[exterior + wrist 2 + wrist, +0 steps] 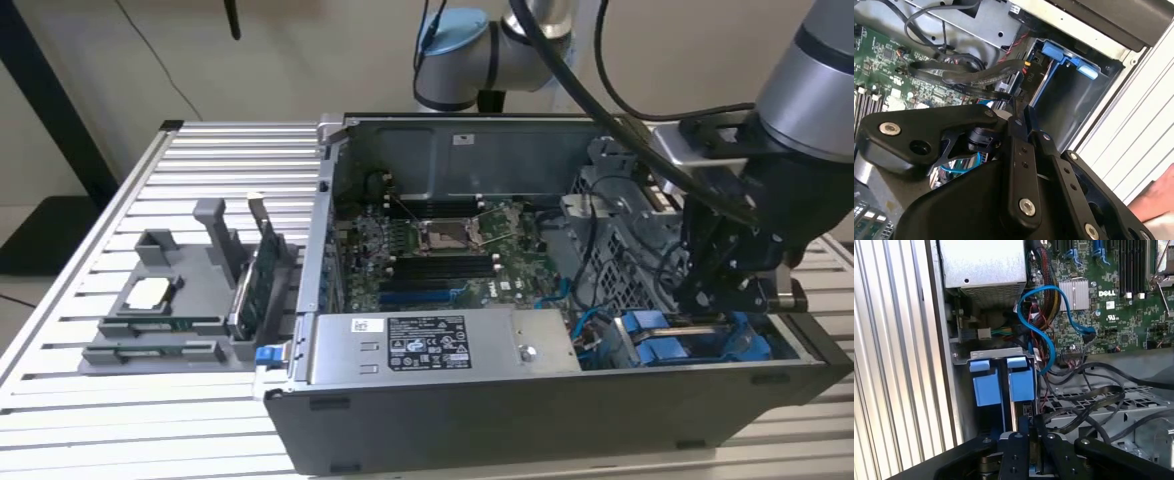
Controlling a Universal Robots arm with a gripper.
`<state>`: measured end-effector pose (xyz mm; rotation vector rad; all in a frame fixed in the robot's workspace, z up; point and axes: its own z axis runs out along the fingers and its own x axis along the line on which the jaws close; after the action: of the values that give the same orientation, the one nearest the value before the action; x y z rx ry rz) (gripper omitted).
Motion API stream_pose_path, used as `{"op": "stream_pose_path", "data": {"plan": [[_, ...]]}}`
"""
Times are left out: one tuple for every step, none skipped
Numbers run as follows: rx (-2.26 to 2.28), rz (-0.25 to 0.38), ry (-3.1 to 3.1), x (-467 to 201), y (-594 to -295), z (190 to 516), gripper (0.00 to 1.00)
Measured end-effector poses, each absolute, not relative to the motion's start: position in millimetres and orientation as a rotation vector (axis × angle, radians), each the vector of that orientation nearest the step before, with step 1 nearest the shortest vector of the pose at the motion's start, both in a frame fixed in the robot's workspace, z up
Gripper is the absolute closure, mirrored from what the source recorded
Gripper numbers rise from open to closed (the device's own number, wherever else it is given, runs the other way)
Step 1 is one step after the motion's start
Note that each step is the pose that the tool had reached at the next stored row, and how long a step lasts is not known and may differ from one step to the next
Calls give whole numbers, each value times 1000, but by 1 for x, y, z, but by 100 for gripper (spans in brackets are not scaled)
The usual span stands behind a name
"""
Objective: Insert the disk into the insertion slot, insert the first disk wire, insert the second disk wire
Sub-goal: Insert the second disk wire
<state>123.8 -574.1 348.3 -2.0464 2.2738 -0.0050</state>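
Open computer case (441,420) on a slatted table (80,420). The disk (694,338) in its blue carrier sits in the insertion slot (787,345) at the case's four-o'clock corner in the exterior view, directly beneath the gripper (714,300). The jaws appear nearly closed on a thin connector above the carrier; contact uncertain.

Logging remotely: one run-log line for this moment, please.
tool: over drive bay | disk: seated in insertion slot | blue cable: loose
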Motion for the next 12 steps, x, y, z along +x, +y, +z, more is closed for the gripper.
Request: {"op": "stream_pose_path", "data": {"plan": [[-2051, 6, 2280, 125, -574, 348, 84], [-2053, 10, 2282, 126, -574, 348, 84], [-2054, 13, 2284, 127, -574, 348, 84], [-2055, 16, 2284, 128, -574, 348, 84], [-2055, 19, 2284, 129, -574, 348, 84], [-2055, 21, 2284, 130, -574, 348, 84], [-2055, 23, 2285, 130, -574, 348, 84], [-2056, 27, 2287, 131, -574, 347, 84], [-2058, 31, 2289, 131, -574, 346, 84], [-2059, 34, 2290, 132, -574, 346, 84], [-2059, 37, 2290, 133, -574, 346, 84], [-2059, 39, 2290, 134, -574, 346, 84]]}}
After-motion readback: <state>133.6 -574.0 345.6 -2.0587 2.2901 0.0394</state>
